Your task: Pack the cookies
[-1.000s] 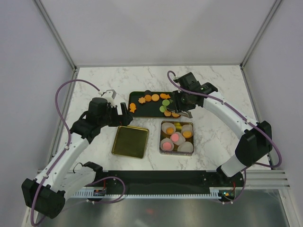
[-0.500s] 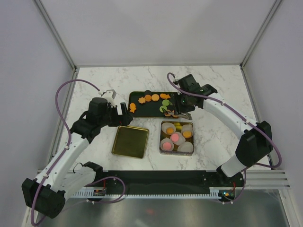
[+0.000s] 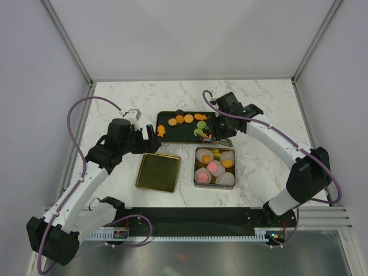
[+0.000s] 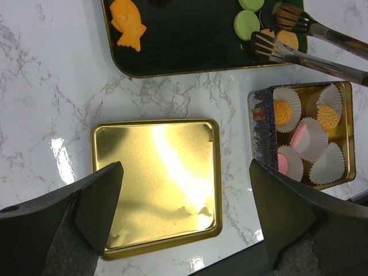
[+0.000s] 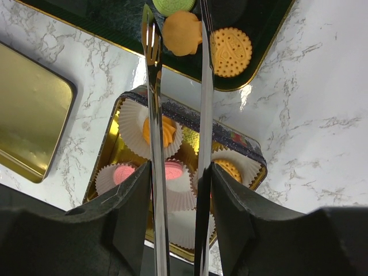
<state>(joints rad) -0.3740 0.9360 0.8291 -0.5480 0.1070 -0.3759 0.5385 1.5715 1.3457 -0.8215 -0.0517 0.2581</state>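
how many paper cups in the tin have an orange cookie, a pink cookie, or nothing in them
paper cups in the tin:
orange cookie: 2
pink cookie: 2
empty cup: 1
total: 5

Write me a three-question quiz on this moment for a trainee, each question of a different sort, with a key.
1. Fill in: the tongs held by the right gripper have their tips on either side of an ______ cookie on the black tray.
2. True or false: the left gripper has its fingers shut on a cookie.
3. Pick one: what lies directly below the left gripper? A) the black tray B) the gold lid C) a blue bowl

Key: 1 orange; 2 false, the fingers stand wide open and hold nothing; 3 B.
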